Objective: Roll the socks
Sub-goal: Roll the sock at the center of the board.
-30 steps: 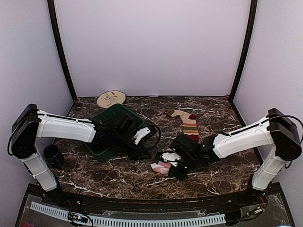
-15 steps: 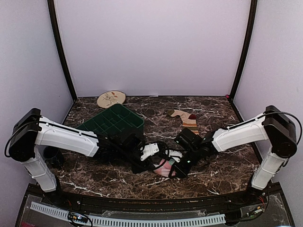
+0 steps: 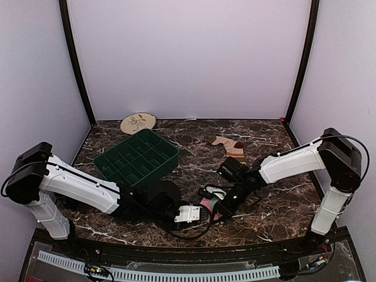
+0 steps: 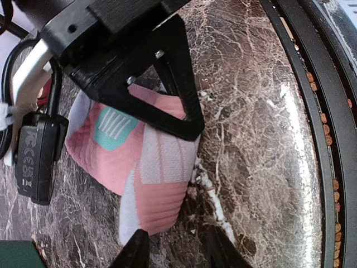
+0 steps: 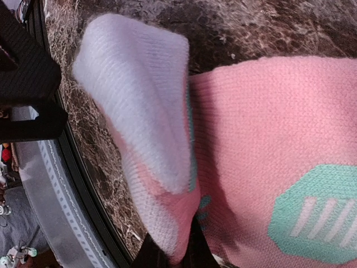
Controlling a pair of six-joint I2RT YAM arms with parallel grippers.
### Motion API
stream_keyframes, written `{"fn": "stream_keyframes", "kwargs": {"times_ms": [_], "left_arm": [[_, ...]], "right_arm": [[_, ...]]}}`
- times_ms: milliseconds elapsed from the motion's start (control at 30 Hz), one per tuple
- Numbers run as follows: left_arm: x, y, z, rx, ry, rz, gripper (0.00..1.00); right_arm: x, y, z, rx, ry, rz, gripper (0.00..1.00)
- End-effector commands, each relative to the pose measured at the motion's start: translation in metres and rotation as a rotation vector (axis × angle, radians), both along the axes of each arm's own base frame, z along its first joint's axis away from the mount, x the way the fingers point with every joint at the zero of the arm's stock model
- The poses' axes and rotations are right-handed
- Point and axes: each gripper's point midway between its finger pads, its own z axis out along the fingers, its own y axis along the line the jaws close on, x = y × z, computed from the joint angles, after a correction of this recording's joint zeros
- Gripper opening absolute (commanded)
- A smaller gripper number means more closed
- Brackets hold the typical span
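Note:
The pink sock (image 3: 209,203) with mint-green spots lies near the table's front centre, one end folded over. It also shows in the left wrist view (image 4: 156,190) and the right wrist view (image 5: 262,128). My right gripper (image 3: 218,204) is shut on its folded edge (image 5: 170,254); one of its black fingers (image 4: 178,89) lies over the sock. My left gripper (image 3: 201,213) is open, its tips (image 4: 175,254) just short of the sock's near end. The tan striped sock (image 3: 232,148) lies flat further back, apart from both grippers.
A green compartment tray (image 3: 138,156) stands left of centre. A round patterned plate (image 3: 138,122) lies at the back left. The table's black front rim (image 4: 312,111) runs close to the left gripper. Walls enclose the sides and back.
My left arm has swung from the green tray down to the front centre, and its gripper now faces the pink sock. My right gripper has shifted slightly with the sock held.

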Motion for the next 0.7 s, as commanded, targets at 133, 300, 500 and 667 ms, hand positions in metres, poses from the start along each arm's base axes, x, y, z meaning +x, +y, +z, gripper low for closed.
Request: {"fn": "stream_keyframes", "kwargs": {"times_ms": [133, 300, 500, 667], "left_arm": [[0.002, -0.010, 0.023, -0.042, -0.203, -0.095, 0.40], [-0.001, -0.014, 0.018, -0.035, -0.224, -0.132, 0.40], [-0.005, -0.017, 0.007, -0.003, -0.238, -0.179, 0.40], [-0.007, -0.017, -0.005, 0.024, -0.229, -0.199, 0.40]], "right_arm": [[-0.005, -0.004, -0.005, -0.040, 0.085, 0.006, 0.00], [-0.007, -0.004, -0.006, -0.039, 0.102, 0.002, 0.00], [-0.007, -0.001, -0.004, -0.027, 0.120, 0.000, 0.00], [-0.007, 0.000, -0.005, -0.025, 0.128, 0.000, 0.00]]}}
